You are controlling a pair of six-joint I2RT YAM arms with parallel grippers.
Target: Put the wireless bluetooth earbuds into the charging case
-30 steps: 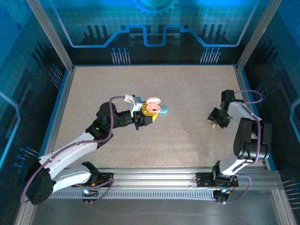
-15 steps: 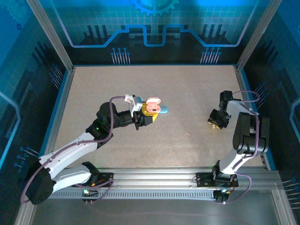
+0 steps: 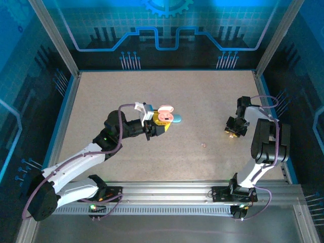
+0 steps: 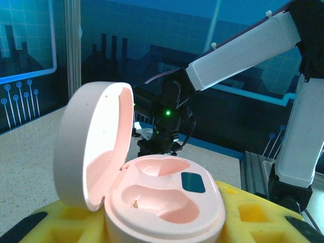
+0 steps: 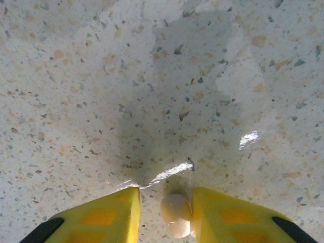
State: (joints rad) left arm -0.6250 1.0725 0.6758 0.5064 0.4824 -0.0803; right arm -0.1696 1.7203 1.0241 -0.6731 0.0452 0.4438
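My left gripper [image 3: 160,125] is shut on the pink charging case [image 3: 163,118] and holds it well above the table, left of centre. The case [image 4: 167,202] sits between yellow fingers [image 4: 253,215]. Its lid [image 4: 88,147] stands open to the left, and both wells are empty. At the right, my right gripper [image 3: 234,129] is down at the table. Its yellow fingers [image 5: 109,212] bracket a small pale earbud [image 5: 175,213]. The earbud touches the right finger, with a gap to the left one. A second, pinkish earbud [image 3: 204,144] lies loose on the table between the arms.
A smooth blue oval pod [image 3: 176,119] lies right beside the held case. The speckled table [image 3: 202,96] is walled by metal posts and blue panels. The right arm [image 4: 238,55] stands behind the case in the left wrist view.
The right gripper's jaws have narrowed around the pale earbud, and its wrist has shifted slightly. The left arm and the case have not moved.
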